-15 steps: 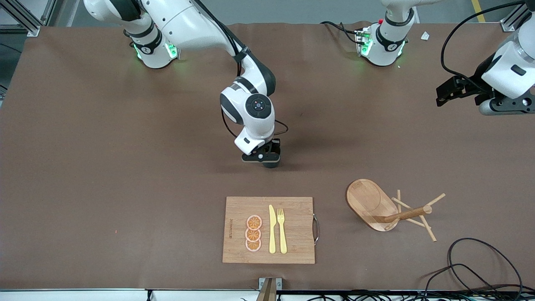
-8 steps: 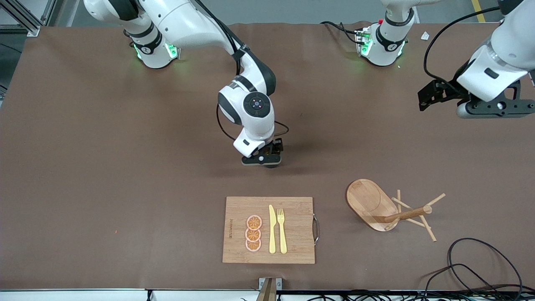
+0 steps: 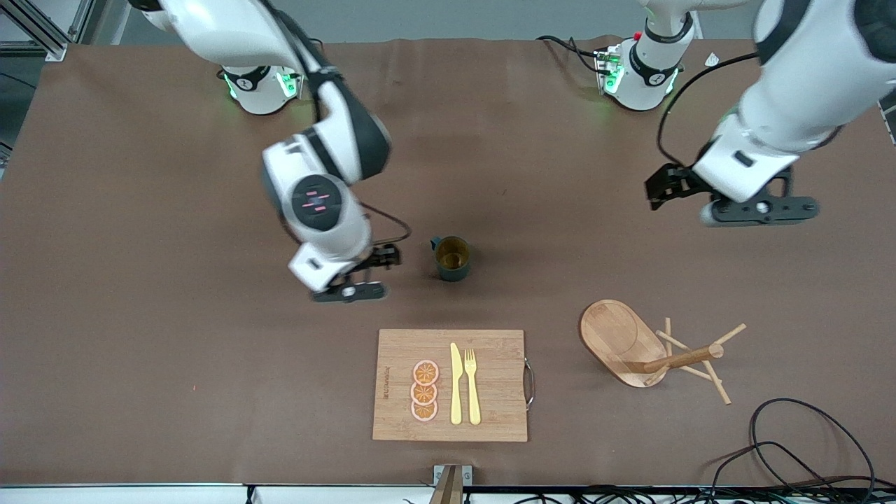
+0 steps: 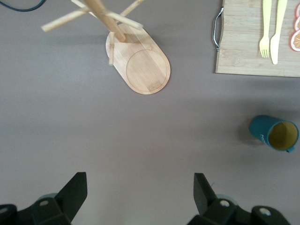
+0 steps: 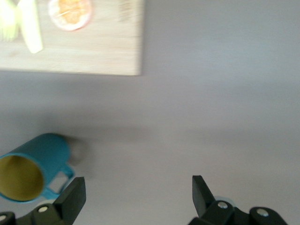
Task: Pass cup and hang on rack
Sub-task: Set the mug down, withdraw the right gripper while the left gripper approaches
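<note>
1. The right gripper (image 3: 360, 274) hangs over bare brown counter (image 3: 140, 280), beside the cup toward the right arm's end. Its jaws are spread wide and hold nothing.

2. The left gripper (image 3: 707, 203) hangs over bare counter toward the left arm's end, well apart from the cup. Its jaws are also spread wide and empty.

3. The cup (image 3: 451, 258), a small dark teal mug with a yellow-ochre inside, stands upright on the counter near the middle, farther from the front camera than the cutting board. Its loop handle points toward the right arm's end. Neither gripper touches it.

4. The rack (image 3: 630, 343), a light wooden mug tree with an oval bamboo base, a post and thin pegs, stands near the left arm's end, nearer the front camera than the cup. No cup hangs on it.

5. A rectangular bamboo cutting board (image 3: 490, 392) lies nearer the front camera than the cup. It carries three orange slices (image 3: 424, 390), a yellow knife (image 3: 456, 383) and a yellow fork (image 3: 472, 385).

6. Progress, as a judgement: the cup sits mid-counter, within reach of both arms, so the pass looks roughly half made. Left to do: the left gripper must take the cup, carry it to the rack, and slip the handle over a peg.

7. Pose: the right arm reaches from its base, bent at the elbow, wrist pointing down. The left arm leans in from the counter's end, wrist down, raised above the surface.
</note>
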{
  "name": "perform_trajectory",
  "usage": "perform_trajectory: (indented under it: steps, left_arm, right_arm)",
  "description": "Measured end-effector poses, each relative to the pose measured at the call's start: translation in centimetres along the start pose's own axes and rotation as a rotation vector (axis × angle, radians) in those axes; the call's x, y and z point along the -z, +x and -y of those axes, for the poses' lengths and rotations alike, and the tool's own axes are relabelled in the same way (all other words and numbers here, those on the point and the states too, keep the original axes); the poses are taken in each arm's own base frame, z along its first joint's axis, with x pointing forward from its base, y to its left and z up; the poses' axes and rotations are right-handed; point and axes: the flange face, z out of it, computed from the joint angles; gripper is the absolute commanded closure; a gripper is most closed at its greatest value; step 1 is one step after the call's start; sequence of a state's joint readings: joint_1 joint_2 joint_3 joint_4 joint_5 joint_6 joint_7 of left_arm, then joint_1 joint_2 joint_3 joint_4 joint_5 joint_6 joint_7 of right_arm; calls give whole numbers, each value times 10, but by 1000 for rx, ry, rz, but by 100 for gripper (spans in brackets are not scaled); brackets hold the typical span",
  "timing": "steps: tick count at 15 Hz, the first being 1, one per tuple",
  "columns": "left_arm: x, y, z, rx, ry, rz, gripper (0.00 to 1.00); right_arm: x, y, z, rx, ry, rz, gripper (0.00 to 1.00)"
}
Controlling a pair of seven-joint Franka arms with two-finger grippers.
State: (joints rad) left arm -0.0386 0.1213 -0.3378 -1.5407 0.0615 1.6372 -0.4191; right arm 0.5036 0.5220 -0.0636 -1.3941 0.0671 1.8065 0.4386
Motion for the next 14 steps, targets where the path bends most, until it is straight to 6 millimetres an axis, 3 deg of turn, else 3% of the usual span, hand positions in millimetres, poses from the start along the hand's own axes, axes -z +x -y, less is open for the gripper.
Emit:
perform_trajectory:
  steps: [2, 4, 7, 11, 14]
  left_arm:
    - [-16, -5, -35, 37, 38, -8, 0]
    - [-34, -11, -70, 89, 47, -10, 0]
    - [-68, -27, -130, 159, 114, -46, 0]
    - [-120, -72, -223, 245, 176, -83, 0]
    - [-155, -97, -282, 337, 159, -92, 0]
  right_arm:
    - [23, 20, -82, -90, 14, 40, 0]
    - [33, 31, -160, -99, 26, 88, 0]
    - [46, 30, -249, -55, 51, 131, 0]
    - [66, 8, -334, -43, 39, 123, 0]
    - [87, -6, -351, -47, -8, 94, 0]
